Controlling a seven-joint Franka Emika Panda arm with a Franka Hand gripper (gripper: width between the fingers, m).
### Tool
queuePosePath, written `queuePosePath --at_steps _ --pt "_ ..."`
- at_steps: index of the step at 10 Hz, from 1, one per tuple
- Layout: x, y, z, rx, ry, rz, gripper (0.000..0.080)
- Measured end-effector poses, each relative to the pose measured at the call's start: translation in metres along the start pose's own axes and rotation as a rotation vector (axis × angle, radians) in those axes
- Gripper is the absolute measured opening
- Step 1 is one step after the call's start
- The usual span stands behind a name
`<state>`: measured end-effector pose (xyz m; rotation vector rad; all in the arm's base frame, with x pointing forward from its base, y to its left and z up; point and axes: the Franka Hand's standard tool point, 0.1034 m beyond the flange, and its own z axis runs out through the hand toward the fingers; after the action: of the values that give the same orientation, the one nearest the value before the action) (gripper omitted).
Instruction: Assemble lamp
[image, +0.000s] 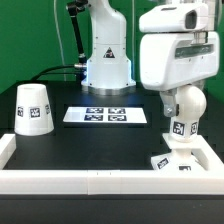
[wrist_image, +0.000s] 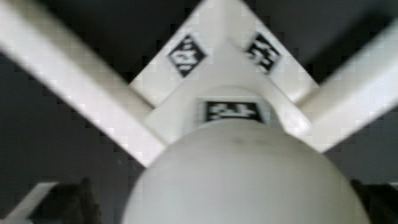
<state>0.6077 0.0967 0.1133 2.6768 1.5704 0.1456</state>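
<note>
The white tapered plastic shade (image: 33, 107) stands upright, wide end down, on the black tabletop (image: 100, 140) at the exterior view's left. The round white bulb (image: 184, 104) is upright with its tagged neck down, over the flat square white base (image: 176, 160), which lies in a corner at the exterior view's right.

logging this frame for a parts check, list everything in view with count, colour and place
shade: 1, white with a tag, standing wide end down at the exterior view's left
marker board: 1, white with four tags, flat mid-table
base: 1, white with tags, near the front corner at the exterior view's right
bulb: 1, white with a tag on its neck, neck down over the base
table: 1, black top, raised white rim
arm: 1, white, pedestal at the back centre
hand: 1, white, above the base, apparently closed on the bulb
</note>
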Motion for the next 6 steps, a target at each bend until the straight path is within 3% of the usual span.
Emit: queuePosePath --at_steps 1,6 --pt "0.0005 -0.0006 0.0005 0.009 -0.016 -0.086 0.0698" --pt "0.0093 0.0014 0.0021 -0.015 -0.086 -0.452 0.0698"
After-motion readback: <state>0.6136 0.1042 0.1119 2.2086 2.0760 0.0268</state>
